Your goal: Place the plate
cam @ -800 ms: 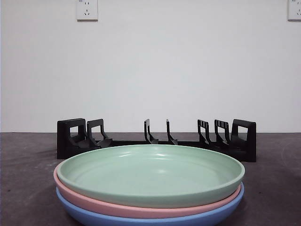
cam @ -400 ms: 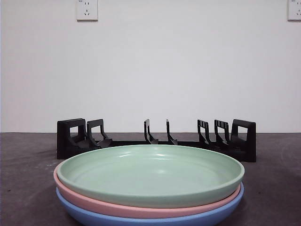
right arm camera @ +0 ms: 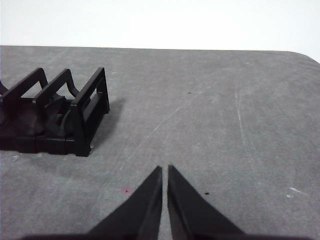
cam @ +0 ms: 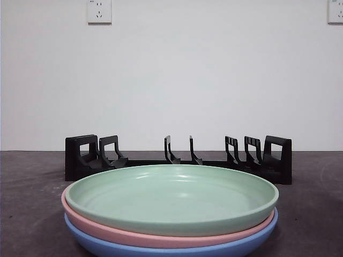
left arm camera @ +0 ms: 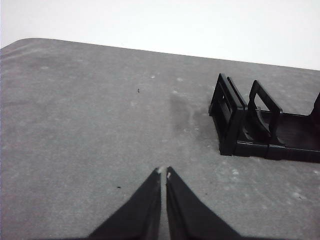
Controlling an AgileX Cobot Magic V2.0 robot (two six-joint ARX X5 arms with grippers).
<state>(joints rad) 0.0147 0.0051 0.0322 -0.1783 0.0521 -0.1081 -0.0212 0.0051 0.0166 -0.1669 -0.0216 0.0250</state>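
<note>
From the front, low across the table (cam: 32,214), three plates sit stacked close to the camera: a green plate (cam: 171,198) on top, a pink plate (cam: 161,235) under it, and a blue plate (cam: 177,249) at the bottom, each nested in the one below. Behind the stack, well apart from it, a black dish rack (cam: 178,158) stands across the table with its upright dividers empty. A pale wall (cam: 171,80) rises behind, with a socket (cam: 99,10) high on the left and another (cam: 335,10) at the right corner. No arm shows in this view.

The left wrist view shows what the front does not: the left gripper (left arm camera: 163,172) hangs over bare grey tabletop, its two black jaws pressed together with only a hairline between the tips, holding nothing. One end of the dish rack (left arm camera: 265,127) lies near it. The plates are out of this view.

The right wrist view gives the mirror of that: the right gripper (right arm camera: 164,169) over bare table, jaws closed to a thin slit and empty, with the other end of the dish rack (right arm camera: 55,112) nearby. Again no plate appears here.
</note>
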